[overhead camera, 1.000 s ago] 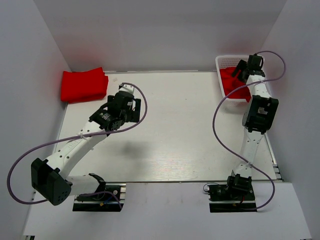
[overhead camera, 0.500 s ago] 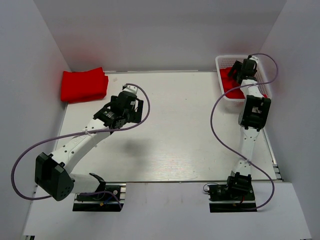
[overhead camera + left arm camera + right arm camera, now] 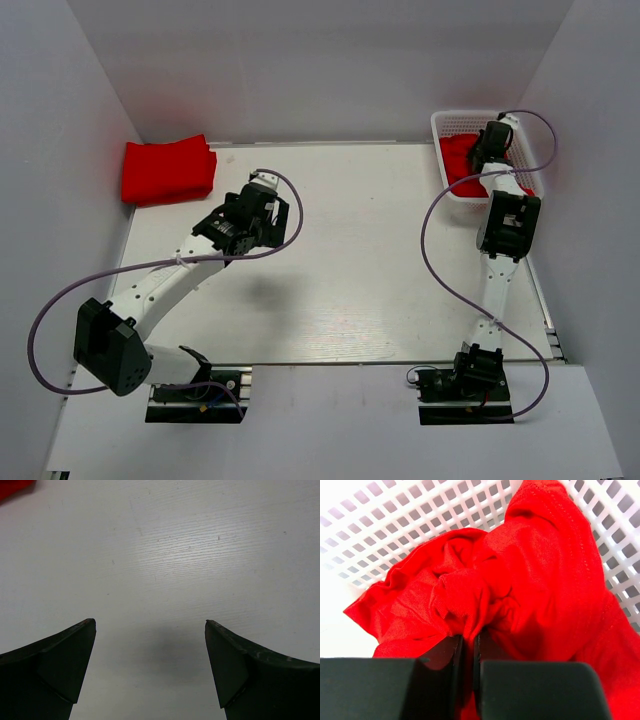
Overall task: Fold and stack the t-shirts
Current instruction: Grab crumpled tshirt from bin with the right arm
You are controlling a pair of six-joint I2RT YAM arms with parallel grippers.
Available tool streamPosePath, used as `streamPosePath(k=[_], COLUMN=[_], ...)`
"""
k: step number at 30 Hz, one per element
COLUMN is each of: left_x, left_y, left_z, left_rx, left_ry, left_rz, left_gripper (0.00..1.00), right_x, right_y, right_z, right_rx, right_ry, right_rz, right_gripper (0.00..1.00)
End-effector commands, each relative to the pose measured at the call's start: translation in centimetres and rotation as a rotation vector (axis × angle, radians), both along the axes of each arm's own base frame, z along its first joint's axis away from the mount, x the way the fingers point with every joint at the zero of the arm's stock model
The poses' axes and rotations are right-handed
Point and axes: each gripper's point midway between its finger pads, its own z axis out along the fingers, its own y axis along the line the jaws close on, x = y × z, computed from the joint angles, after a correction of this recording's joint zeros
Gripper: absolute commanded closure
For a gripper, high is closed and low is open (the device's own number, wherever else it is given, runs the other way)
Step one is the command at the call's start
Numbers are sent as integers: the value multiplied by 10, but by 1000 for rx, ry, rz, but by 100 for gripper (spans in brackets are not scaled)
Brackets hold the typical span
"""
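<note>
A crumpled red t-shirt (image 3: 530,580) lies in the white mesh basket (image 3: 395,510) at the table's far right corner. My right gripper (image 3: 468,639) reaches down into that basket and is shut on a fold of this t-shirt (image 3: 458,158). In the top view the right gripper (image 3: 484,148) sits over the basket (image 3: 450,122). A folded red t-shirt (image 3: 167,170) rests at the far left corner. My left gripper (image 3: 150,625) hangs open over bare table, nothing between its fingers. In the top view the left gripper (image 3: 262,205) is right of the folded t-shirt.
White walls close in the table at the back and both sides. Purple cables loop from each arm. A red corner (image 3: 12,487) of the folded shirt shows at the top left of the left wrist view.
My right gripper has lowered into the basket and closed on the red t-shirt. The left arm has shifted slightly right and forward, still open.
</note>
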Motion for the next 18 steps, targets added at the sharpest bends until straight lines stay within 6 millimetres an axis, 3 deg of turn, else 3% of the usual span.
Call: streamPosePath(k=[1,5,8,9,10,13,18], left_x=[0,3,3,2,1,-1,-6], left_y=[-1,-6,-4,-3,-3,-2,-6], left_z=[5,7,9,8,12,18,30], left_rx=[-7,-19,-13,-16,-22,-42,-85], left_ry=[-6,-10,-14,-5,-15,-31,-50], left_rz=[-18,-26,-19,-12,-12,-6,-32], left_gripper=[0,0,0,0,0,0,0], right_x=[7,2,-7,-9,-15,-22,-47], right_y=[-8,-6,-6,-3,0,-3,-3], right_z=[66,88,120,120,146,152,236], right_rx=[-57,-91,-115,-125,-146,-170,-231], right_ry=[-134,-140,-169,-163,-184,-169,-250], right_rz=[-11,23,30,64,78,69,62], right_gripper=[100,100,100,100,100,100,100])
